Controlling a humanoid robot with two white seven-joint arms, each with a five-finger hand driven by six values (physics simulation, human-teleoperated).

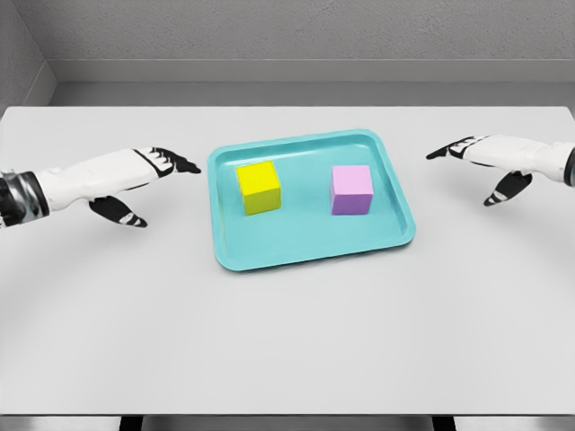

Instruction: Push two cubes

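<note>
A broad white table fills the head view, backed by a grey wall that runs along its far edge. At the table's centre lies a shallow teal tray, slightly rotated so that its far right corner points away from the robot. Two white arms frame it, one on each side.

The left hand reaches in from the picture's left, its dark-tipped fingers extended and relaxed toward the tray's left rim, close to it but not touching; the thumb hangs spread below. It grips nothing. The right hand comes in from the right edge in a mirrored pose, fingers stretched loosely toward the tray and thumb splayed downward, also holding nothing. It sits a little farther from the tray's right rim than the left hand does from its side.

Inside the tray stand the two cubes, well apart from one another. The yellow cube rests on the left half, nearer the left hand. The pink cube rests on the right half, nearer the right hand. Both sit flat on the tray floor, clear of the raised rim and untouched by either hand.
</note>
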